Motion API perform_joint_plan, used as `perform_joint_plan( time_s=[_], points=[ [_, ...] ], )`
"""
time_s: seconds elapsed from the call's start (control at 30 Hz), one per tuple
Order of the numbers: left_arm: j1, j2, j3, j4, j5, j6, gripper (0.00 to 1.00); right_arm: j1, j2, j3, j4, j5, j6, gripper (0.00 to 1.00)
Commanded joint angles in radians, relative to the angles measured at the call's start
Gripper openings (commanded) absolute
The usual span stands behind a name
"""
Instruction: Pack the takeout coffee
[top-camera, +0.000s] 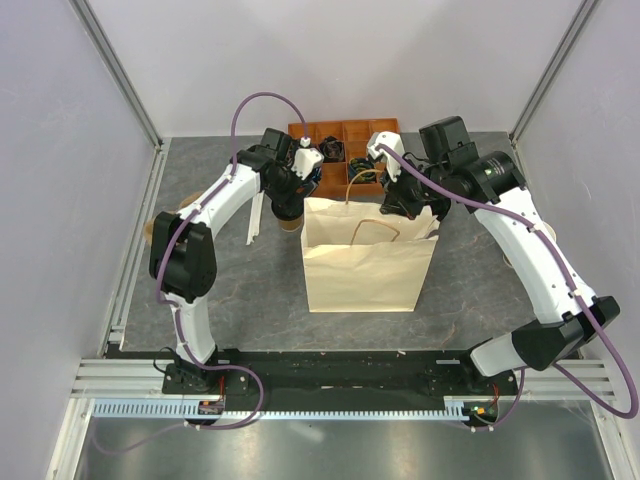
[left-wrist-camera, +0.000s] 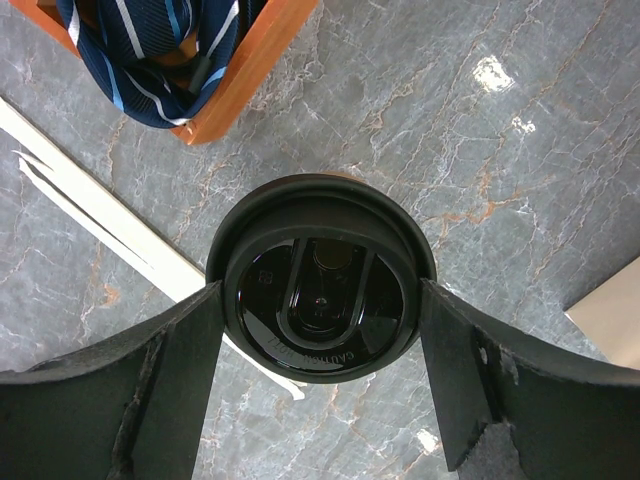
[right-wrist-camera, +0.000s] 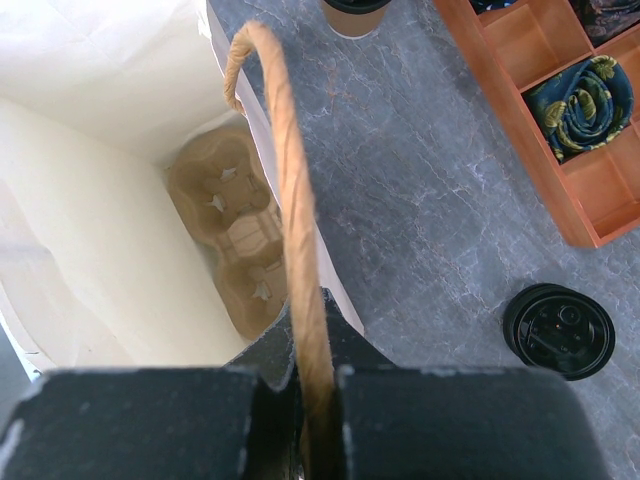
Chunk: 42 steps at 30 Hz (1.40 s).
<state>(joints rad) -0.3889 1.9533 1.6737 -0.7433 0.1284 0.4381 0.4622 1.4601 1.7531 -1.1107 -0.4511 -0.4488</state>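
1. My left gripper (left-wrist-camera: 320, 288) hangs straight over the takeout coffee (left-wrist-camera: 321, 300). One black finger (left-wrist-camera: 170, 370) sits on each side of its round black lid. The jaws are spread wide and reach the lid's rim, but I cannot tell whether they squeeze it or only flank it.
2. That one cup stands on the grey marbled table (left-wrist-camera: 500, 150) directly under the hand. It is outside the paper bag (top-camera: 368, 265), which stands just to the hand's right.
3. Beside the left finger, one white flat strip (left-wrist-camera: 100, 205) lies on the table.
4. Beyond the strip I see a corner of the one orange divided tray (left-wrist-camera: 240, 85). One blue striped rolled cloth (left-wrist-camera: 150, 50) sits in that compartment.
5. My right gripper (right-wrist-camera: 305, 400) is clenched on a twisted-paper handle (right-wrist-camera: 290, 180) of the bag. The cord runs out from between the closed fingers.
6. On the near side of that hand the bag gapes open. One brown pulp carrier (right-wrist-camera: 235, 230) lies flat on its bottom.
7. On the far side of that hand, a second lidded cup (right-wrist-camera: 558, 330) stands on the table near the tray's wall. That wrist view shows two lidded cups in all, the other cut off at the top edge.
8. Farther out still, one green patterned cloth (right-wrist-camera: 582, 105) fills a tray compartment.
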Motion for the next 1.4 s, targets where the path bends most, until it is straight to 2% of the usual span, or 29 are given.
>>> perform_joint_plan(
  time_s=[0.0, 0.13, 0.23, 0.47, 0.83, 1.17, 1.37],
  points=[
    [-0.004, -0.03, -0.035, 0.027, -0.044, 0.056, 0.82, 0.0, 0.008, 0.043, 0.011, -0.018, 0.005, 0.0],
    [-0.005, -0.033, -0.046, 0.027, -0.049, 0.062, 0.82, 0.0, 0.011, 0.042, 0.015, -0.024, 0.01, 0.0],
    [-0.005, -0.037, -0.057, 0.027, -0.038, 0.065, 0.78, 0.0, 0.011, 0.039, 0.023, -0.027, 0.016, 0.0],
    [-0.004, -0.086, -0.045, 0.021, 0.0, 0.044, 0.58, 0.0, -0.056, 0.014, 0.117, -0.034, 0.056, 0.0],
    [-0.002, -0.169, -0.054, -0.019, 0.03, 0.007, 0.43, 0.009, -0.144, -0.044, 0.155, -0.061, 0.052, 0.0],
    [-0.001, -0.292, -0.129, -0.011, 0.054, -0.084, 0.38, 0.124, -0.297, -0.171, 0.198, 0.005, 0.028, 0.0],
    [0.001, -0.388, -0.155, -0.011, 0.086, -0.142, 0.37, 0.197, -0.336, -0.233, 0.226, 0.112, 0.073, 0.0]
  ],
)
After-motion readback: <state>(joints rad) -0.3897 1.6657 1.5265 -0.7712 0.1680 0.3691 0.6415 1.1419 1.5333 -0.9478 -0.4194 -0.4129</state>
